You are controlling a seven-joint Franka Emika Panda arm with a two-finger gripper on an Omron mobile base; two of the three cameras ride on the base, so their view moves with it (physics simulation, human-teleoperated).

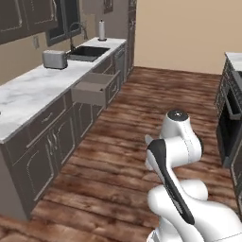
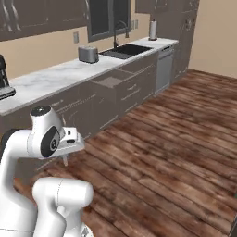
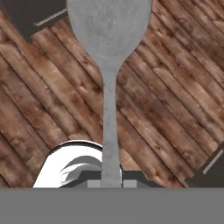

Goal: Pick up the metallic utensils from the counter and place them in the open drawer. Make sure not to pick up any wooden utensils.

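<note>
In the hand view my gripper [image 3: 111,183] is shut on the handle of a silver-grey metal spoon [image 3: 109,52], one of the metallic utensils. Its bowl points away from the hand, over brown wooden floor. In the right base view the hand [image 2: 69,139] hangs low beside the arm, with the thin spoon [image 2: 65,159] below it. The open drawer [image 1: 94,90] [image 2: 111,81] sticks out of the grey-brown cabinet row ahead, well away from the hand. Whether the white-topped unit [image 1: 234,59] at the right edge is the counter, I cannot tell. The wooden utensils are out of view.
A long marble worktop [image 1: 33,94] carries a toaster [image 1: 55,59], a sink [image 1: 87,52] and a paper roll [image 1: 101,29]. A dark oven front [image 1: 229,113] stands at the right. Wide wooden floor [image 1: 132,123] lies between the two rows.
</note>
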